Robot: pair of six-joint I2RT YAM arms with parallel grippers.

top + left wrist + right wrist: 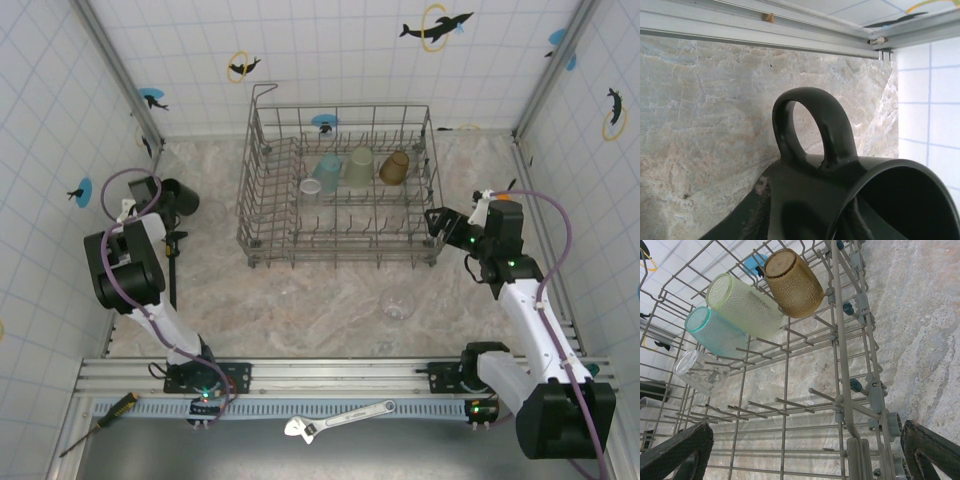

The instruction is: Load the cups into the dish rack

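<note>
The black mug (182, 197) lies at the table's far left, handle (812, 125) up in the left wrist view. My left gripper (158, 190) (805, 220) is closing on its wall, one finger (742, 215) outside and the other inside the mouth. The grey wire dish rack (340, 258) (840, 340) holds the teal (327, 172) (715, 332), pale green (359, 166) (747, 305) and amber (394, 167) (792, 282) cups, plus a clear one (310, 187) (695, 370). Another clear tumbler (397, 305) stands on the table before the rack. My right gripper (437, 222) (805, 455) is open at the rack's right front corner.
Tiled walls and metal posts close in the table on three sides. A thin dark stick (172, 268) lies by the left arm. A screwdriver (100, 420) and a wrench (340, 417) lie on the shelf in front of the arm bases.
</note>
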